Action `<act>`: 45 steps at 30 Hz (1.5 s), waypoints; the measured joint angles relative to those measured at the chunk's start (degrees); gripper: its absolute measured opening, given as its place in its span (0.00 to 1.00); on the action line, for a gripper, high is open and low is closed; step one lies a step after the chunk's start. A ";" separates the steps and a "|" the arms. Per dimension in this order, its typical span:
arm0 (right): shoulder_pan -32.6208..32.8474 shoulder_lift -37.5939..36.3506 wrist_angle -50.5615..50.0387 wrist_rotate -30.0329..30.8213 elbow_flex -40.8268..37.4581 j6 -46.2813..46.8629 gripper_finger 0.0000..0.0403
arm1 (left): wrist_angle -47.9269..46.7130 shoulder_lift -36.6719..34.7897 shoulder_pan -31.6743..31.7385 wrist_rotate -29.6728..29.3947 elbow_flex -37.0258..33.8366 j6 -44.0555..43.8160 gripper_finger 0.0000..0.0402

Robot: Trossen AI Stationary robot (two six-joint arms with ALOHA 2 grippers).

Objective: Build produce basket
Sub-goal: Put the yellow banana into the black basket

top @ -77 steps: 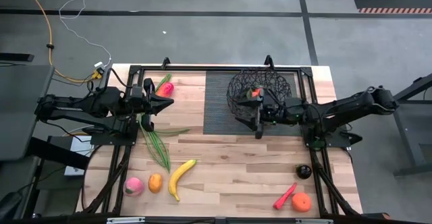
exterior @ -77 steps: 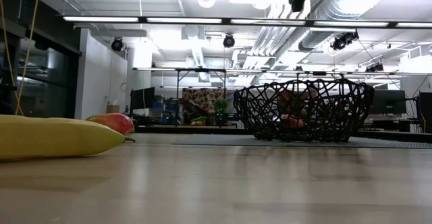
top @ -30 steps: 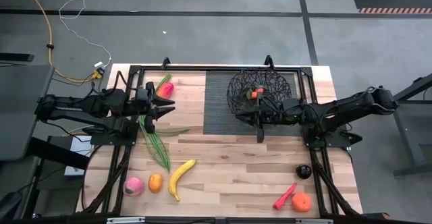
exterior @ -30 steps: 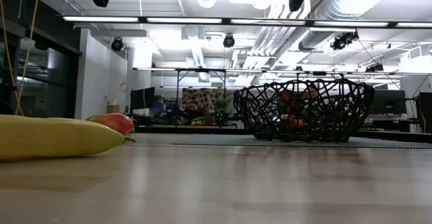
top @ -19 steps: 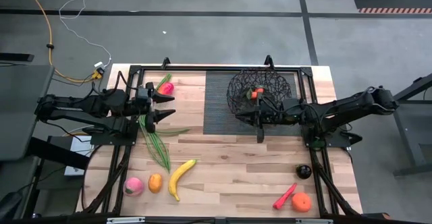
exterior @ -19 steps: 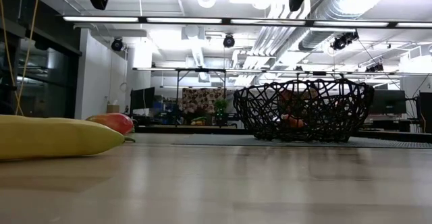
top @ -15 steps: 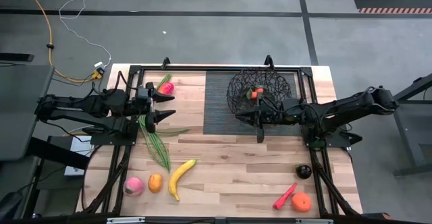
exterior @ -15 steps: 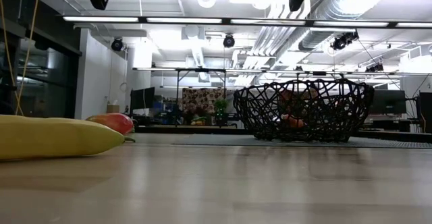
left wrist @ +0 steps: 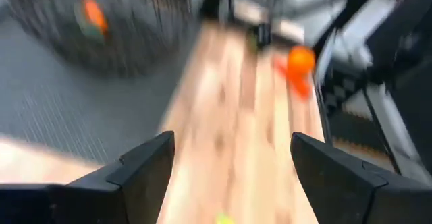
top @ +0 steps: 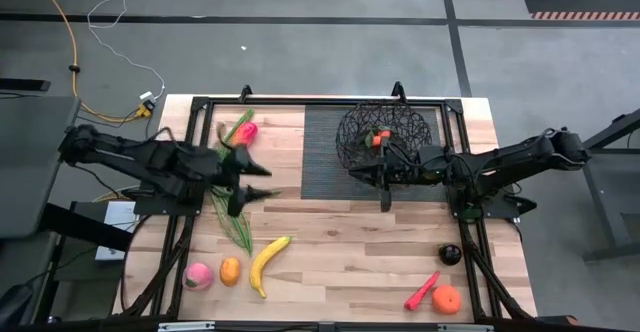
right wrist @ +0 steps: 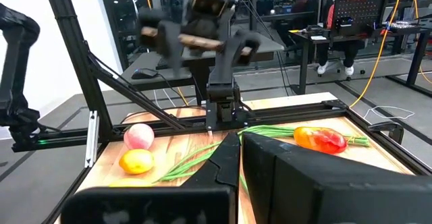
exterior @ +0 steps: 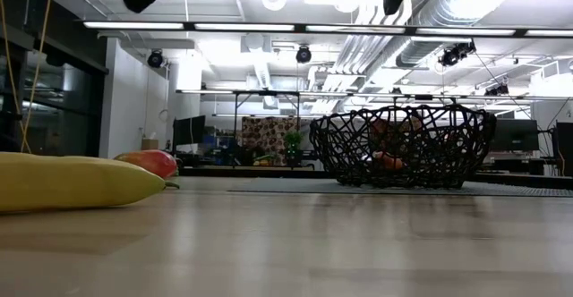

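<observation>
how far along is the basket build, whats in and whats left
Early. The basket holds orange-red and green pieces. The left hand is open and empty above the green stalks; the right hand sits by the basket. Still out: mango, banana, peach, two oranges, chili, plum.

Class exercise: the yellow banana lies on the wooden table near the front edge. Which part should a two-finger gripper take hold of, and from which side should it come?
Probably the middle of the banana, coming straight down from above. It lies flat on the table with bare wood on both long sides, so the jaws could straddle its narrow width, set across its curve. The orange sits close on one side, so keep the opening modest.
</observation>
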 joint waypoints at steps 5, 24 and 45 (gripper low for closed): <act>0.00 0.00 -0.11 0.04 0.00 -0.23 0.00 | -7.12 8.81 -6.81 2.85 2.70 -10.39 0.71; 0.00 0.00 -3.73 2.05 0.00 -1.08 0.00 | -5.74 37.23 -16.24 4.86 2.79 -33.31 0.71; -0.95 0.00 -5.57 2.51 0.00 -1.09 0.00 | -5.37 47.06 -16.55 8.72 3.09 -32.30 0.71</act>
